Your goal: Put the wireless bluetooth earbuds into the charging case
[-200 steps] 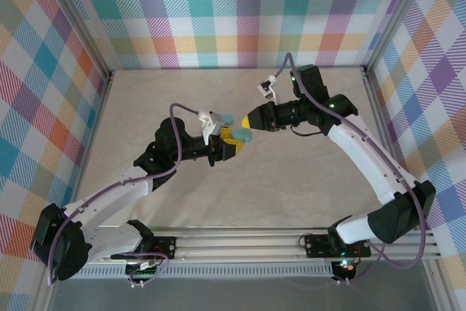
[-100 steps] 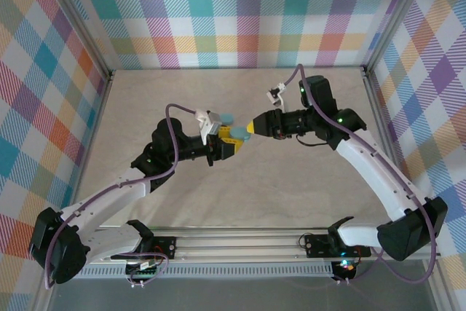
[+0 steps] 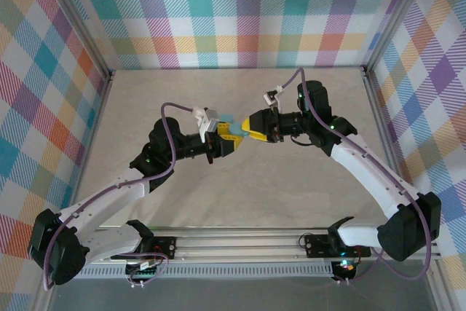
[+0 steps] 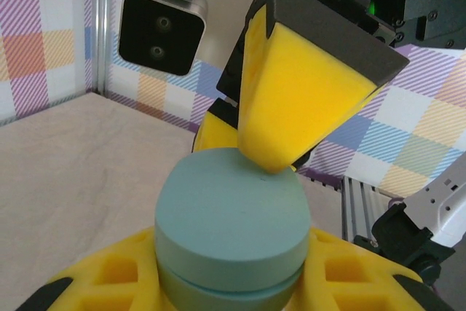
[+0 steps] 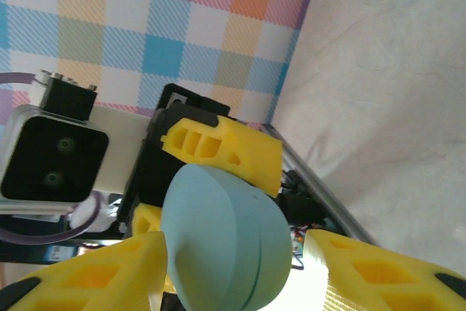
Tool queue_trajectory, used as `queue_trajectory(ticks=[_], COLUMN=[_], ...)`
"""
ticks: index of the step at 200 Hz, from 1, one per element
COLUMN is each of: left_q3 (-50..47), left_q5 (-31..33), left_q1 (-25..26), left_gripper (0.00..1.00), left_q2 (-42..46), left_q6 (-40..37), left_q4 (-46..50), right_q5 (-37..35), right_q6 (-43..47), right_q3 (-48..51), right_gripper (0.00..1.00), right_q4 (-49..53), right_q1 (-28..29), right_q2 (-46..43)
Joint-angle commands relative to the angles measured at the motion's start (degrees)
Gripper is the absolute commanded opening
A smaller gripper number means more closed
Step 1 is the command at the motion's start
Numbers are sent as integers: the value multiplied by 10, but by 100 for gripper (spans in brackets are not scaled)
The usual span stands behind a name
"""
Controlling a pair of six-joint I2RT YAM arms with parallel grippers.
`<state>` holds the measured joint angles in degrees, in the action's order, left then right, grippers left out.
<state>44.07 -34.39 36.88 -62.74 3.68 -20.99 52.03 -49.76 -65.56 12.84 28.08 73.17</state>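
Left arm (image 3: 120, 193) stretched up and inward, left gripper (image 3: 231, 138) clamped on a light blue charging case (image 4: 229, 216), right arm (image 3: 364, 169) bent inward to meet it, right gripper (image 3: 246, 129) facing the left, its yellow fingers (image 5: 102, 274) spread astride the case

Lab rig: plaid walls (image 3: 240, 5), aluminium frame (image 3: 240, 240).

The tabletop (image 3: 277, 187) is viewed steeply from above; the light blue case (image 4: 229, 216) is framed closely from both wrists, facing oppositely.
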Motion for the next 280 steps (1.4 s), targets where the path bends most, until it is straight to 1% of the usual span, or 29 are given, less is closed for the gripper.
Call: queue_trajectory(ticks=[1, 22, 64, 80, 119, 128, 141, 151, 167, 178, 189, 211, 227, 254, 269, 280], left_q3=[24, 26, 24, 21, 7, 2, -3, -5, -9, -15, -24, -42, -51, -55, -53, -53], left_q5=[12, 13, 20, 18, 19, 21, 23, 26, 34, 45, 58, 94, 135, 248, 312, 358], left_q1=[2, 2, 4, 6, 6, 6, 6, 5, 6, 6, 6, 6, 6, 4, 1, -3], left_gripper=[0, 0, 0, 0, 0, 12, 27, 43, 64, 80, 99, 100, 100, 100, 100, 100], left_q2=[-7, -13, -23, -24, -14, -9, -1, 6, 16, 25, 36, 64, 88, 119, 127, 128], left_q6=[9, 11, 14, 14, 10, 8, 3, 1, -9, -13, -13, -18, -25, -29, -18, 13], left_q4=[-38, -40, -44, -43, -32, -27, -20, -10, 12, 21, 23, 34, 57, 133, 179, 205], right_q5=[52, 63, 83, 80, 66, 63, 56, 48, 37, 30, 25, 15, 1, -45, -66, -93], right_q6=[-58, -82, -113, -114, -119, -124, -130, -127, -124, -126, -124, -108, -62, 50, 77, 81], right_q3=[8, 18, 24, 23, 28, 31, 33, 33, 32, 32, 30, 21, 9, -11, 1, 19], right_gripper=[52, 51, 42, 38, 34, 32, 32, 31, 30, 29, 29, 28, 28, 29, 29, 28], right_q4=[-76, -109, -155, -159, -177, -188, -203, -204, -204, -207, -207, -191, -144, -22, -7, -16], right_q1=[-3, -3, -3, -3, -4, -4, -5, -6, -10, -13, -15, -21, -24, -23, -23, -20], right_q2=[12, 15, 29, 32, 32, 32, 33, 35, 39, 43, 47, 53, 60, 92, 122, 144])
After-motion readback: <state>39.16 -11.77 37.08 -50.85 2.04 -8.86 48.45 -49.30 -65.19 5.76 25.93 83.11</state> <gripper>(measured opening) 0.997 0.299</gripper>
